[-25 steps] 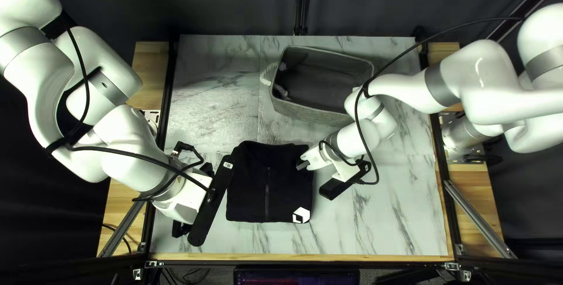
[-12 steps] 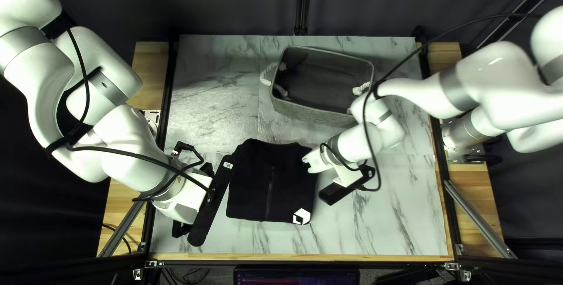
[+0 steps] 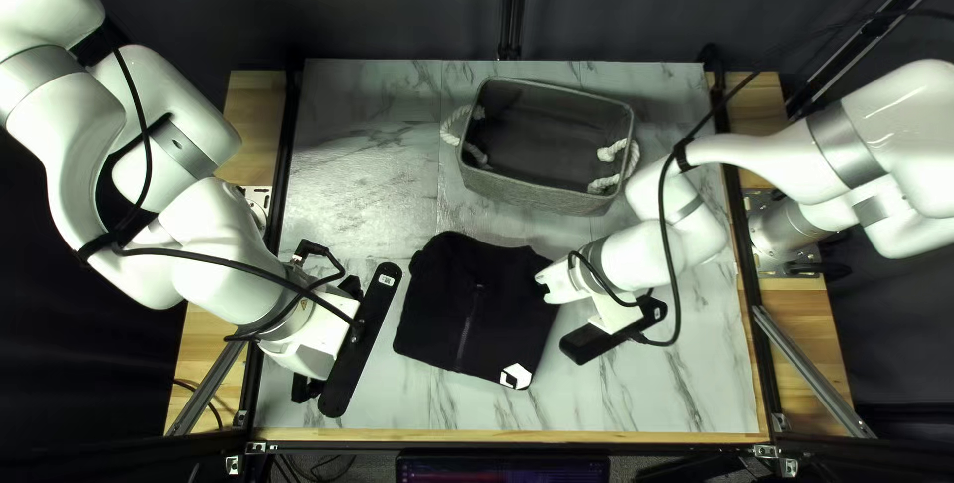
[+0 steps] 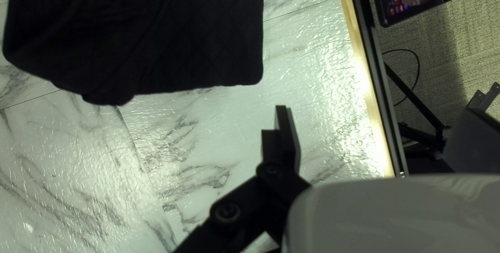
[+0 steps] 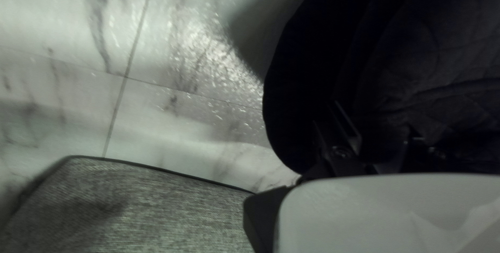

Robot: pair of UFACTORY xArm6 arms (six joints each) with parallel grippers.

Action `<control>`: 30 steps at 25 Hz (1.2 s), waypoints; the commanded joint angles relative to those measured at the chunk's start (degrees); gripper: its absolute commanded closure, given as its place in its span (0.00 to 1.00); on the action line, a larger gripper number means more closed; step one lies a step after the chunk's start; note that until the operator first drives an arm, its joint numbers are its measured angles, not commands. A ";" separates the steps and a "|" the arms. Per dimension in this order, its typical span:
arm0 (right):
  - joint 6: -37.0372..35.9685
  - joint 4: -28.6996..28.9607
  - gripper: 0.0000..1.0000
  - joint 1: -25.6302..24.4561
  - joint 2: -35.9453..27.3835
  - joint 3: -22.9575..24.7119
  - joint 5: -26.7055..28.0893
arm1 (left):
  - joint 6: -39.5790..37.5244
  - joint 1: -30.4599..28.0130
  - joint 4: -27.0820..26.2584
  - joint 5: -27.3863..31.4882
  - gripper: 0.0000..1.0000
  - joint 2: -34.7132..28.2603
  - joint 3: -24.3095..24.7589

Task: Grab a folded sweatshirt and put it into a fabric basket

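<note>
A marbled counter (image 3: 348,170) lies in front of a dark curtain (image 3: 378,6), and here's the folded sweatshirt (image 3: 472,319), black, sitting slightly askew between the two arms! The right gripper (image 5: 375,123) has it, fingers pinched onto the cloth at the side facing the right arm. The left gripper (image 4: 375,123) has nothing in its grasp, fingers spread wide, just beside the sweatshirt.

So it's the pick-up stage, by my reading: one grip made, the lift to come. Next comes raising that side and getting support under the rest, probably from the left arm; a one-sided pull could drag the bundle or shake the fold loose.

And the target! The grey fabric basket (image 3: 532,192) stands upright beyond the sweatshirt, mouth open, rope handles (image 3: 465,135) at its ends, nothing visible inside. The sweatshirt is well outside it.
</note>
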 commanded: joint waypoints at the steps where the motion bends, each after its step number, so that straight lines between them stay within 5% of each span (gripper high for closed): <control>1: -0.94 2.48 1.00 0.96 -0.06 -0.13 0.55 | 0.00 0.00 0.00 0.00 0.00 0.00 0.00; 9: -2.71 4.27 1.00 1.19 -0.82 -0.25 1.79 | -0.87 0.18 0.03 0.76 0.00 1.45 -1.74; 15: -1.96 3.67 1.00 1.95 -2.32 0.44 2.66 | 8.33 9.75 -3.41 -3.46 0.00 9.44 -4.74; 22: -1.81 3.03 1.00 2.23 -1.65 0.00 2.16 | 17.81 20.79 -7.97 -16.10 0.00 15.23 -0.56; 30: -2.04 3.07 1.00 2.18 0.16 -0.58 0.79 | 20.69 24.47 -17.25 -32.53 0.00 22.31 5.32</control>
